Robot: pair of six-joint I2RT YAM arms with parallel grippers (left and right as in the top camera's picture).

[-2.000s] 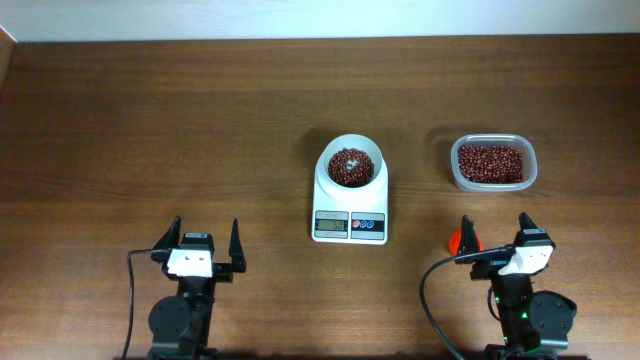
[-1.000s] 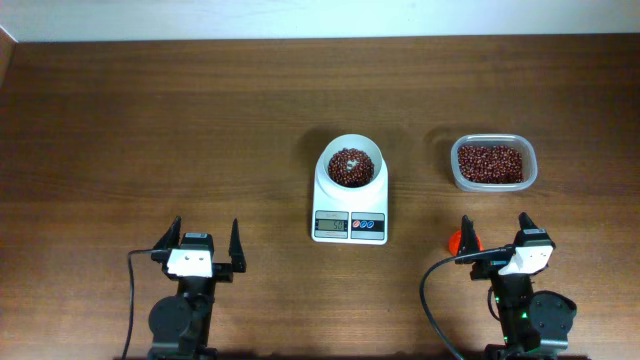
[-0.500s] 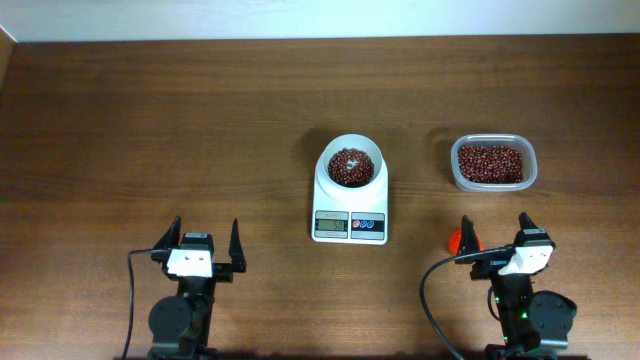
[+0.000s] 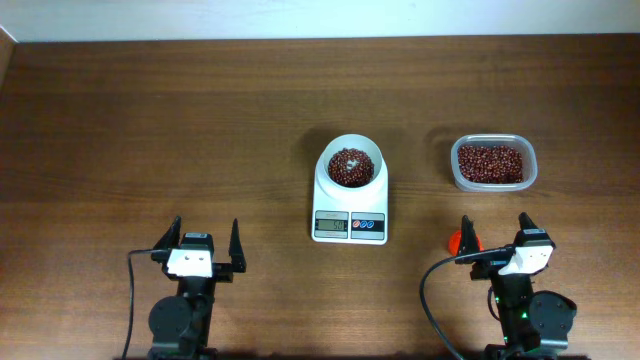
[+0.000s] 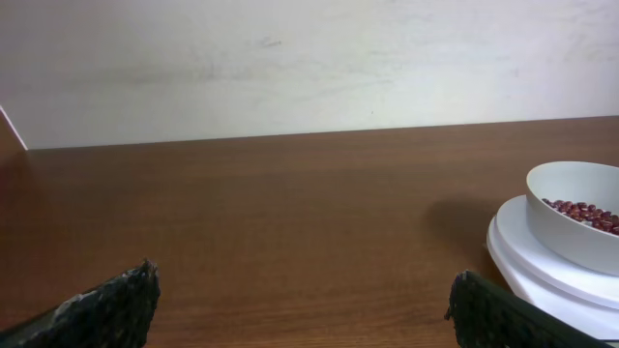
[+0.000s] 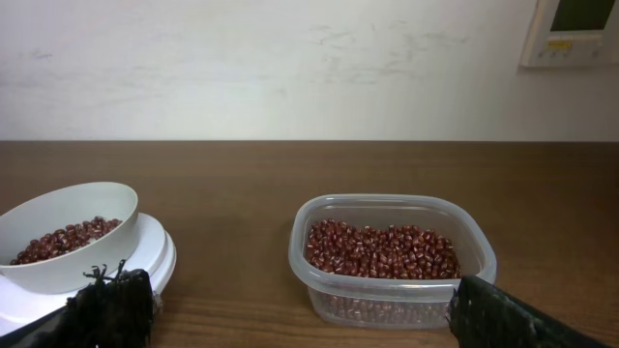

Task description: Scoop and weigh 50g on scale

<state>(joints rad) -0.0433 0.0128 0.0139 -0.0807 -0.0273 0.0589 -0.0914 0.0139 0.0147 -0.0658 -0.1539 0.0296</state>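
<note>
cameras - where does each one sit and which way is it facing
overhead: above the table, looking straight down; shows the left gripper and right gripper, both open, at the near edge.
left wrist: low behind the left gripper, facing the far wall; its two fingertips sit in the bottom corners.
right wrist: low behind the right gripper, facing the same wall; its fingertips at the bottom, clear tub ahead.
shared: both wrist views catch the scale with its bowl of beans, at opposite edges.
</note>
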